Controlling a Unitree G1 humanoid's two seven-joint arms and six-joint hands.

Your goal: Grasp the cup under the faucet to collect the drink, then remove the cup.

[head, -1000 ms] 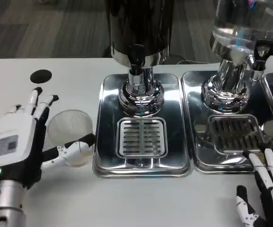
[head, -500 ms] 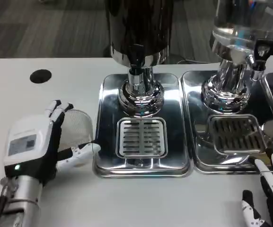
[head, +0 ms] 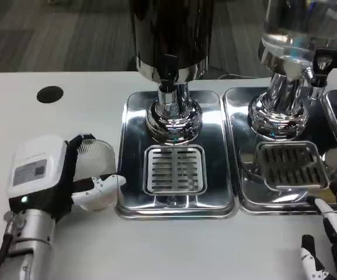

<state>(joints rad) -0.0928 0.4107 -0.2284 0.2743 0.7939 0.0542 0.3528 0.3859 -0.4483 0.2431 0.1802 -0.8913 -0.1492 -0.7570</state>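
Observation:
A clear ribbed plastic cup point(head: 96, 158) stands on the white table left of the steel drip tray point(head: 134, 201). My left hand point(head: 45, 175) wraps around the cup, fingers curled over its far rim and thumb against its near side. The dark dispenser's faucet point(head: 168, 74) hangs over the tray's slotted grate point(head: 174, 169), which has nothing on it. My right hand point(head: 332, 245) rests low at the bottom right corner with fingers spread, holding nothing.
A second dispenser with a clear tank point(head: 299, 35) stands on its own drip tray point(head: 247, 198) to the right. A black round hole point(head: 50, 94) sits in the table at the back left.
My left hand moved right and closed around the cup, its fingers going from spread beside it to curled over its rim. My right hand barely moved.

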